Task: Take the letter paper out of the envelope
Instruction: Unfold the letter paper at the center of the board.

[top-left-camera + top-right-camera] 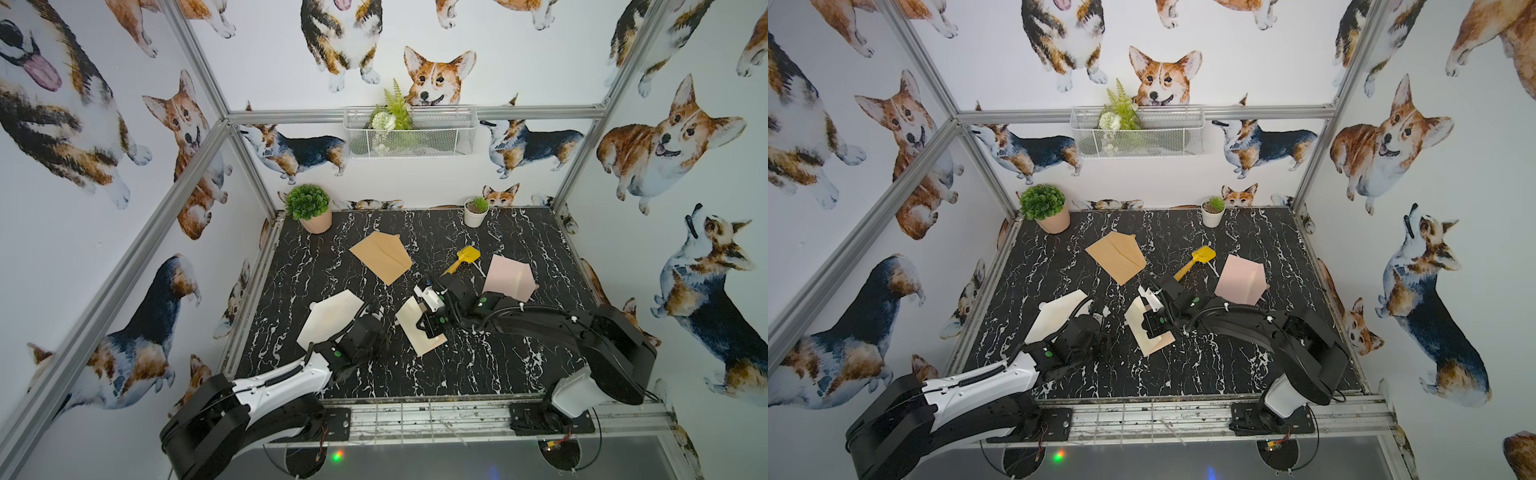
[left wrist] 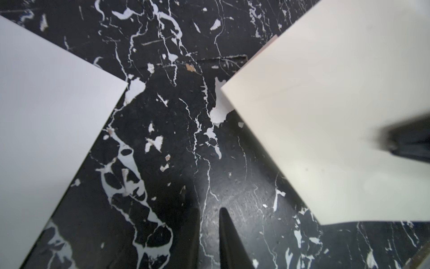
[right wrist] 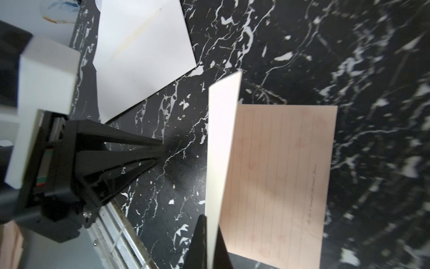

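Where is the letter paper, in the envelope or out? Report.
Mostly out: the letter paper shows bare; one edge hides behind the lifted envelope.

In both top views we look steeply down from high above the near edge of the worktop [image 1: 457, 365], facing the back wall [image 1: 519, 62]. We sit far off: the whole marble surface and both arms fit in. The two pictures share nearly the entire scene, offset slightly sideways.

From the left wrist we look down at the worktop from very close, past the left end effector [image 2: 209, 221], between a white envelope [image 2: 46, 128] and a cream envelope [image 2: 325, 128].

From the right wrist we look along the right end effector [image 3: 210, 233], close over the letter paper [image 3: 279, 174]. This view shares both envelopes with the left wrist view and the top views.
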### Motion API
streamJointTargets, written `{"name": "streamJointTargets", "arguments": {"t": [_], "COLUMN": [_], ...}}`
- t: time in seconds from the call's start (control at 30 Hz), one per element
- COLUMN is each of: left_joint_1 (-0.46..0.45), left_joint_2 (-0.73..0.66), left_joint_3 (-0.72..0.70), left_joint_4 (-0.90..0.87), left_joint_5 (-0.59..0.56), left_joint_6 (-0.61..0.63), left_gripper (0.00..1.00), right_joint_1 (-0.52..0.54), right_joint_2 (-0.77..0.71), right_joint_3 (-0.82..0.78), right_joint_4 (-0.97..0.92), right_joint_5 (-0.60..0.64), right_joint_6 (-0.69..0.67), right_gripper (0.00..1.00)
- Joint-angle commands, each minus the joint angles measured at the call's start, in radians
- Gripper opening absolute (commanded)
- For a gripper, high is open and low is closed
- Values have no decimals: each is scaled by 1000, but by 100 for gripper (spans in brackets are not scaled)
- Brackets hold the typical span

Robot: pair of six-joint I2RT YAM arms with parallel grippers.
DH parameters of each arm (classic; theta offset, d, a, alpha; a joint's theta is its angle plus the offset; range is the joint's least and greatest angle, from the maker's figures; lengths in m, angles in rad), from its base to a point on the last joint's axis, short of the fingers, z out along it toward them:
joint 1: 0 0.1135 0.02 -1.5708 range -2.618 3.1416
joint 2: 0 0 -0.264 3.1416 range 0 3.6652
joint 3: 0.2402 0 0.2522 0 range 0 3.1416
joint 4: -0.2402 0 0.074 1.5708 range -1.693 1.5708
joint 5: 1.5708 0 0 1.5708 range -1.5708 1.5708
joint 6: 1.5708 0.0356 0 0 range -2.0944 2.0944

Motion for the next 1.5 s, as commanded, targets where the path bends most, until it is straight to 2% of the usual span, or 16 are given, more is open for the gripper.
{"name": "streamJointTargets", "arguments": {"t": [0.0,0.17,0.33,0.47,0.67,0.87,1.03,1.17,1.47], "left_joint_1": [-1,0,2,5,22,77,157,168,169], "left_joint_2": [-31,-77,-90,-64,-19,-32,9,74,129], "left_joint_3": [0,-22,-37,-19,18,41,61,113,153], "left_joint_4": [-12,-11,23,36,54,58,113,117,142], "left_joint_5": [-37,-66,-74,-63,-31,14,159,231,311], "left_joint_6": [3,10,10,16,41,67,70,89,97], "left_gripper": [18,15,12,11,9,8,7,6,3], "right_joint_1": [1,13,54,104,224,319,323,335,478], "right_joint_2": [-70,-228,-368,-399,-350,-318,-285,-215,-48], "right_joint_3": [4,-89,-205,-256,-269,-330,-397,-401,-368], "right_joint_4": [-168,-158,-43,34,90,204,317,354,444], "right_joint_5": [213,402,477,517,633,683,651,631,793], "right_joint_6": [-168,-289,-388,-478,-611,-689,-685,-652,-671], "right_gripper": [0,0,0,0,0,0,0,0,0]}}
